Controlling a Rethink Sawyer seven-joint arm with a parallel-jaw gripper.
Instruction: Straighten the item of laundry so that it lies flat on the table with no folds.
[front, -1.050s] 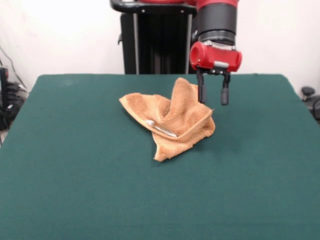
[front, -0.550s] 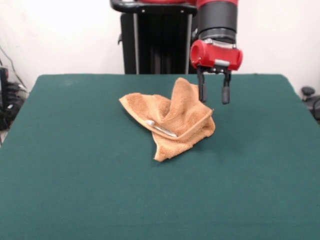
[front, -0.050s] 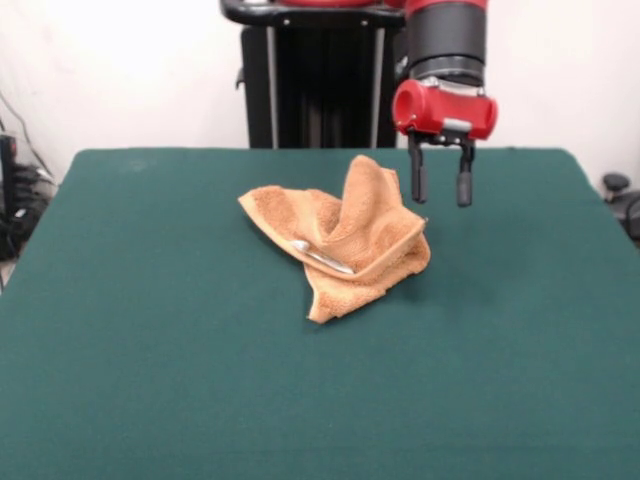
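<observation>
Gripper (front, -0.050s: 443, 193): two black fingers hanging from a red wrist, spread apart with clear space between them, holding nothing. It hovers above the table, just right of the towel's raised peak and apart from it.

Step in hand, as judged: choosing and taking a grip for the next unfolding pull. To do it well, come down on a free outer edge or corner, not the bunched middle; pinch a single layer only; then draw outward and low, away from the heap, so the fold rolls open without the whole cloth sliding along.

Towel (front, -0.050s: 345, 236): orange-tan terry, crumpled near the middle of the table, slightly toward the far side. One fold stands up as a peak at its right rear; a flatter flap reaches out to the left; a doubled corner points toward the near edge. A small whitish label (front, -0.050s: 322, 256) lies along the front folds. Long axis, as it lies now, runs roughly from upper left to lower right in the front view; its true long side cannot be read while bunched.

Table (front, -0.050s: 150, 380): dark green cloth top, much larger than the towel.
</observation>
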